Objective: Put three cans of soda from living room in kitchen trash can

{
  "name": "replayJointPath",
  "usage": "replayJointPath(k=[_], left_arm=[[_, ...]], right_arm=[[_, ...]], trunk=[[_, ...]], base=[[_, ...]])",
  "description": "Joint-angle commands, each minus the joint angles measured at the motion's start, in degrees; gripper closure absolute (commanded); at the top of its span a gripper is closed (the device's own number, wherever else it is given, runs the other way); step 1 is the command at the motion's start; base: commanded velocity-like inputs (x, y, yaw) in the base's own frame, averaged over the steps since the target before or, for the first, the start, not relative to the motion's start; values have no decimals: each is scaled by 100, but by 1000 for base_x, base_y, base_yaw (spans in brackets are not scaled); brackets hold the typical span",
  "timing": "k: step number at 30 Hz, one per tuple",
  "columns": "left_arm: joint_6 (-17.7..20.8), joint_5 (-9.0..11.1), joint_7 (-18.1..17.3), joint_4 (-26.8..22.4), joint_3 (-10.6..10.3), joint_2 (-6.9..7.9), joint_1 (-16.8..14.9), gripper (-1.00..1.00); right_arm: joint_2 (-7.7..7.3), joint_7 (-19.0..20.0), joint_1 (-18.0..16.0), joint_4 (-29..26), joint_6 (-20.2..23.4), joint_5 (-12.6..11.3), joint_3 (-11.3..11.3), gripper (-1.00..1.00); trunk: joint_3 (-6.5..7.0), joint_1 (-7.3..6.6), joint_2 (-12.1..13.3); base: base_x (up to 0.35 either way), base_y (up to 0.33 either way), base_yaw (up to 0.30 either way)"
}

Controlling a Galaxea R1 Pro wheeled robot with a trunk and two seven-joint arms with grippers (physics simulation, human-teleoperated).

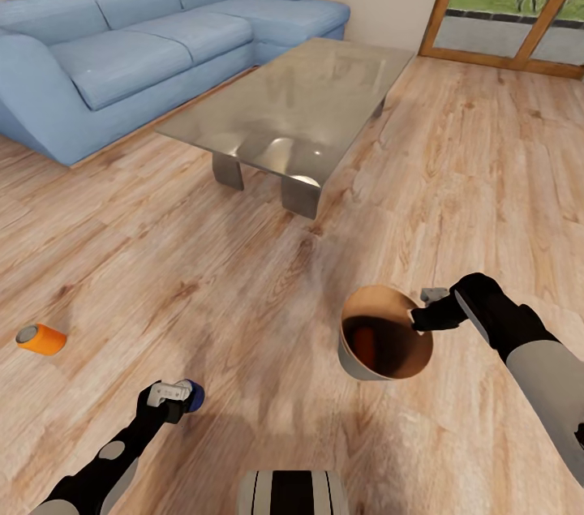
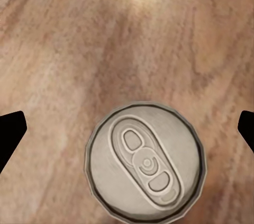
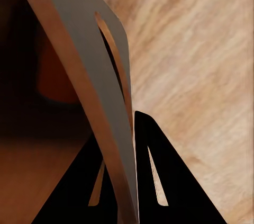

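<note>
Blue upholstery covered the corner sofa [image 1: 162, 36] beside the glass table [image 1: 292, 105]. The trash can [image 1: 357, 361] was held by its rim in the closed right gripper [image 1: 418, 319], an orange can [image 1: 367, 345] inside. The left gripper [image 1: 180, 400] was spread wide over the blue can [image 1: 195, 395]. Another orange can [image 1: 40, 339] lay on the floor [image 1: 203, 272].

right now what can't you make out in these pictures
- Blue can: head view, its body mostly hidden behind the left gripper; left wrist view shows just its grey top.
- Orange can in the bin: dim, part hidden by the bin wall.
- Right gripper: left fingertip blocked by the bin rim in the right wrist view.
</note>
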Motion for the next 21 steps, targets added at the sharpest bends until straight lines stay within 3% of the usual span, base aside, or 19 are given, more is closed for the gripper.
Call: replayJointPath(k=[1,9,15,21], left_arm=[[0,-1,0,0,0,-1,0,-100],[3,-20,-3,0,-9,-5,0,-100],[7,-47,-8,0,-23,-33,-1,-100],[2,-50,-9,0,-24,-41,-4,-100]], right_arm=[[1,44,-2,0,46,-166,-6,100],[-1,44,-2,0,46,-160,-6,100],[-1,44,-2,-3,46,-160,-6,100],[-4,44,-2,-8,46,-160,-6,100]], trunk=[[0,-1,0],[0,-1,0],[-132,15,-8],[-132,15,-8]], base=[[4,3,0],[1,1,0],[0,0,0],[0,0,0]])
